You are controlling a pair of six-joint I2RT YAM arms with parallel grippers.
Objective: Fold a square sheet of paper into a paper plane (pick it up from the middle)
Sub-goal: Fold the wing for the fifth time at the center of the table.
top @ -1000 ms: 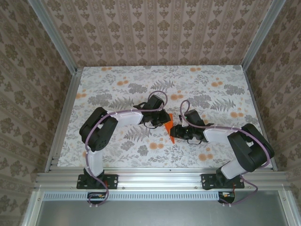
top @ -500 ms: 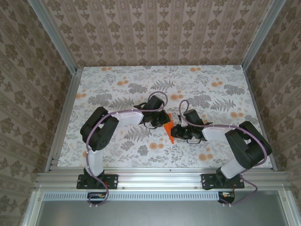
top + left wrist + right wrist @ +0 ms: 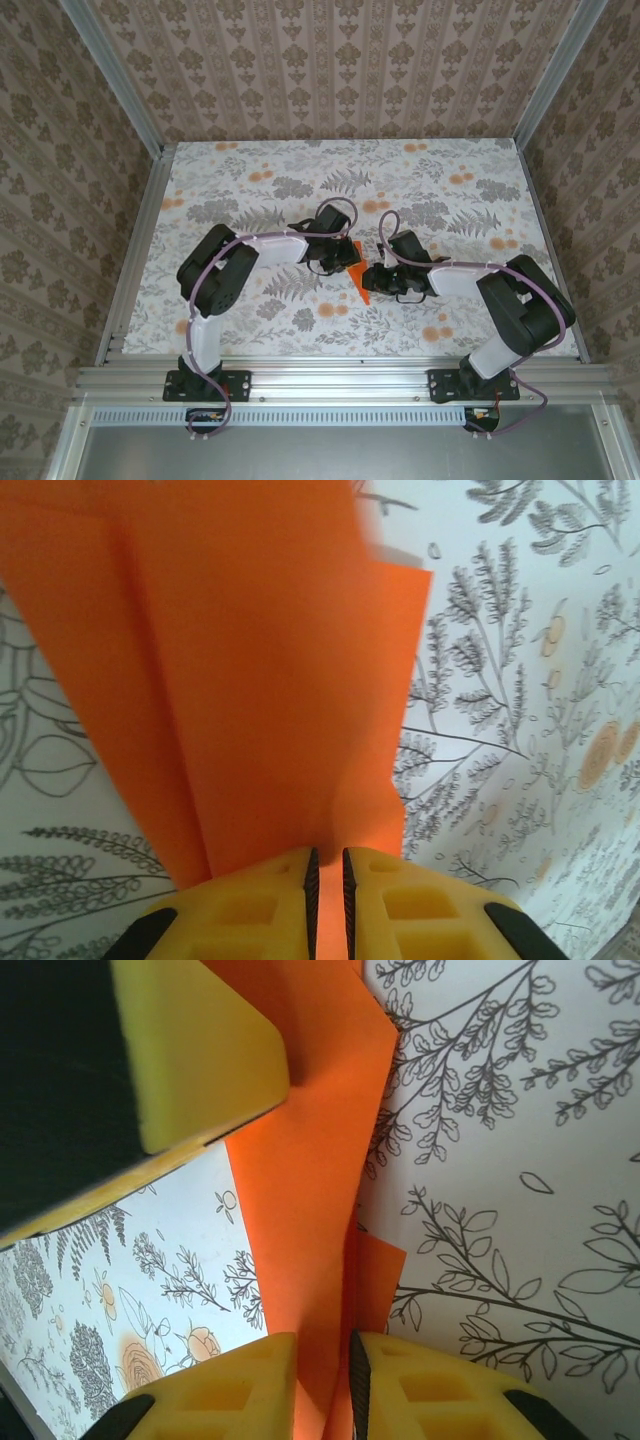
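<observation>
Left fingers (image 3: 250,910) clamped on, right fingers (image 3: 230,1390) still part open around orange paper (image 3: 250,680): folded, creased, layered, bright.

Top camera looks down on the whole counter (image 3: 220,180); both wrist cameras face, close-up, the same orange paper (image 3: 250,660)

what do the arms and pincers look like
The left arm and right arm have black joints, white links and a loose lilac cable looping along them. The left pincer and right pincer have blocky yellow fingers with square recesses.
</observation>
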